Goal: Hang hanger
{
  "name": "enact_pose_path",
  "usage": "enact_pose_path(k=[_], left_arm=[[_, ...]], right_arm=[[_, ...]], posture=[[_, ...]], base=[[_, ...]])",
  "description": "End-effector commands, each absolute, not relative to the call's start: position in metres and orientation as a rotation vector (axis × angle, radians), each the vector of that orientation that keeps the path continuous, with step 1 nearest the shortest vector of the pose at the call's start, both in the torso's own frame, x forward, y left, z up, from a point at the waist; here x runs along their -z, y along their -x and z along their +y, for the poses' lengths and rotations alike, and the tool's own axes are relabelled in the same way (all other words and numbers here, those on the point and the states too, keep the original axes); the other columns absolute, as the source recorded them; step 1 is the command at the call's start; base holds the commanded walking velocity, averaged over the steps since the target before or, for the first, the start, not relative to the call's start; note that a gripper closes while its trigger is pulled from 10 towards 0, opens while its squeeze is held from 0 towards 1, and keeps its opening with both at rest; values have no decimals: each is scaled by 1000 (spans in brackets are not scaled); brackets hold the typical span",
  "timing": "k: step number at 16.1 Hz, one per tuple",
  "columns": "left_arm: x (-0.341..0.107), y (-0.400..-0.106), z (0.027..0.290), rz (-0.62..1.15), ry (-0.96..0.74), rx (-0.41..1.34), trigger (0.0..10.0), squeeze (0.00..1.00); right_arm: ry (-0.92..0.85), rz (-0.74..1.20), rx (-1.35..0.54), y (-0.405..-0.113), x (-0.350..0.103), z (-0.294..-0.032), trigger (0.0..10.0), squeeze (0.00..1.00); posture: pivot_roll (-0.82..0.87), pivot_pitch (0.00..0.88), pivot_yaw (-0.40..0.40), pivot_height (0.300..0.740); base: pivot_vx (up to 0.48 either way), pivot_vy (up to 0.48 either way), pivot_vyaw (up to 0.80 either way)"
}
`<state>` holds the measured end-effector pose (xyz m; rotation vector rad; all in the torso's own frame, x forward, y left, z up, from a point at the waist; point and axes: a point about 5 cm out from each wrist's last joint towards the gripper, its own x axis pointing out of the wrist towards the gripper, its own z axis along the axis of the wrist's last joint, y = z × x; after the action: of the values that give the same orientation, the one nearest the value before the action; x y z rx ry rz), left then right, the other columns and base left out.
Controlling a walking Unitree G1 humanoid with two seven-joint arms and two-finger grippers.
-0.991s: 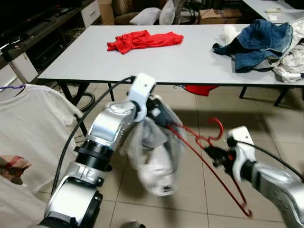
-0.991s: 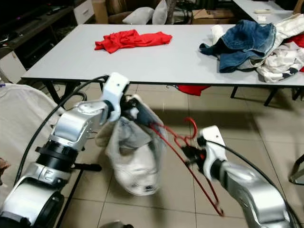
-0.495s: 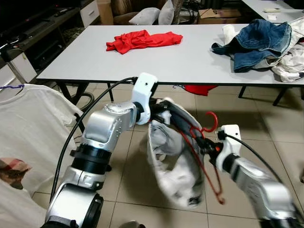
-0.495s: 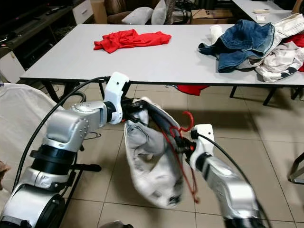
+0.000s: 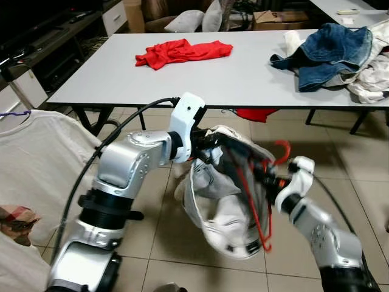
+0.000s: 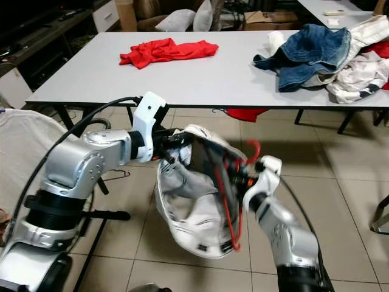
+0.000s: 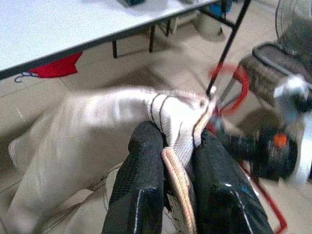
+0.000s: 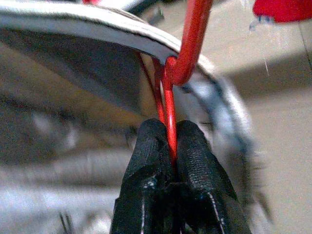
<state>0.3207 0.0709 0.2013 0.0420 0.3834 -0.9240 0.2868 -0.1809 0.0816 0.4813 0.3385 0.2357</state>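
The left gripper (image 7: 168, 161) has its fingers pinched tight on the waistband of a white garment (image 5: 222, 210), holding it open in the air over the tiled floor (image 5: 352, 170), short of the worktop (image 5: 243, 73). The right gripper (image 8: 168, 151) clamps the neck of the red hanger (image 5: 258, 198), now partly inside the opening. Best to keep the waistband taut (slack cloth snags wire) and ease the hanger's arms toward the sides of the waistband.

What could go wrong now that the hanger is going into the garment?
The right gripper pinches only thin wire on the red hanger, so it may twist or slip. The left gripper holds just the waistband edge of the white garment; a tug could pull it free, dropping it on the floor.
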Motion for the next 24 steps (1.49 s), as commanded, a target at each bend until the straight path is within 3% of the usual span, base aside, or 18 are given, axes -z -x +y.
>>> enact_pose_path(k=[1, 5, 9, 13, 17, 24], left_arm=[[-200, -313, 70, 408, -58, 987, 0, 0], [-216, -299, 65, 432, 97, 1139, 0, 0], [-261, -298, 59, 372, 372, 1294, 0, 0], [-280, -310, 65, 356, 522, 1255, 0, 0], [-253, -321, 65, 416, 447, 1064, 0, 0], [-235, -313, 57, 452, 310, 1072, 0, 0]], right_arm=[[-547, 205, -194, -299, -101, -186, 10000, 0], [-580, 70, -65, -320, -117, -199, 10000, 0], [-430, -47, 23, -333, -127, -204, 10000, 0], [-367, -251, 106, -332, -145, -208, 10000, 0], [-317, -393, 6, -328, -156, -187, 10000, 0], [-303, -498, 14, -334, -173, -189, 10000, 0]], posture=[[-14, 0, 109, 740], [0, 0, 128, 740], [16, 0, 126, 740], [32, 0, 135, 740], [30, 0, 137, 740], [19, 0, 119, 740]], base=[[0, 0, 0], [0, 0, 0], [0, 0, 0], [0, 0, 0], [0, 0, 0], [0, 0, 0]])
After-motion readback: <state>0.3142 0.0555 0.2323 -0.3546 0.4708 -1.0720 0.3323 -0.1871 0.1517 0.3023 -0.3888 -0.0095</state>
